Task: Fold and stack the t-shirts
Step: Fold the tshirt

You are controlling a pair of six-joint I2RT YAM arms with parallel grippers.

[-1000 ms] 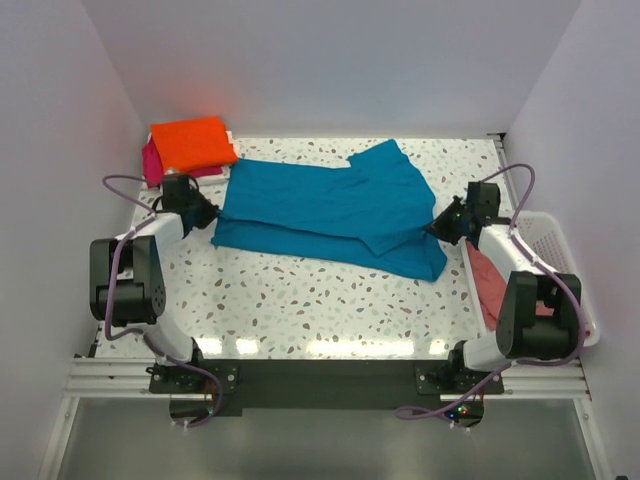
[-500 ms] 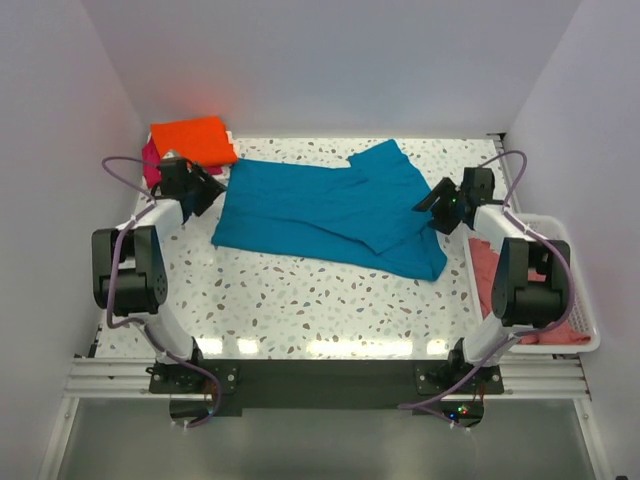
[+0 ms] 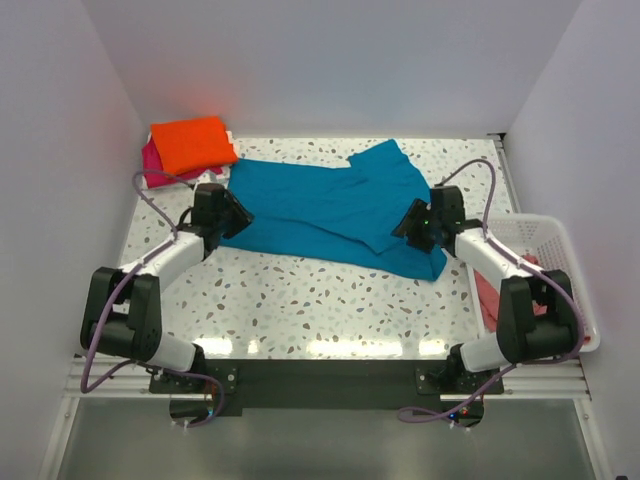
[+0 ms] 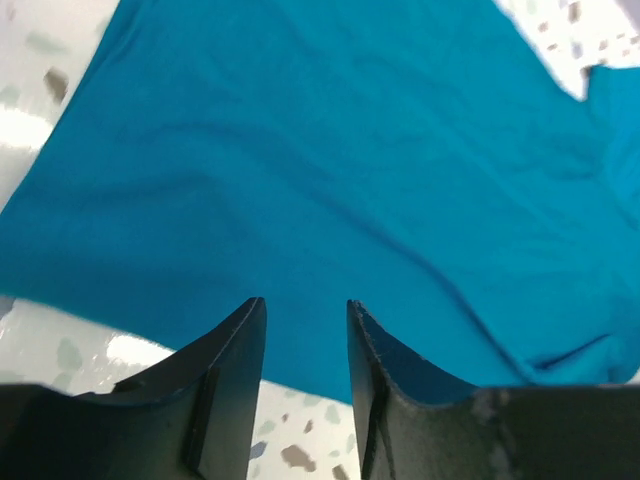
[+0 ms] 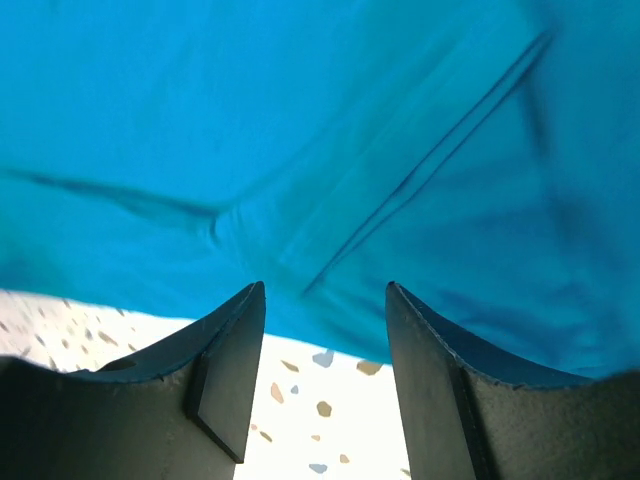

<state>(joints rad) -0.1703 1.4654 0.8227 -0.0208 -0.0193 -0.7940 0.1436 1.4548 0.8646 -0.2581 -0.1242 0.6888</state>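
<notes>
A teal shirt (image 4: 330, 170) fills most of the frame, lying flat with soft wrinkles. One sharper crease runs on a slant from the middle toward the lower right. Its left edge slopes down from the upper left, and its lower hem runs from the left edge toward the bottom centre. White speckled table (image 4: 60, 330) shows in the lower left, along the upper left and in the upper right corner, where another bit of teal cloth meets the right edge. The gripper (image 4: 305, 305) rises from the bottom, its two dark fingers (image 4: 235, 370) parted, with the hem and a strip of table showing in the gap. Whether the tips touch the cloth cannot be told.
</notes>
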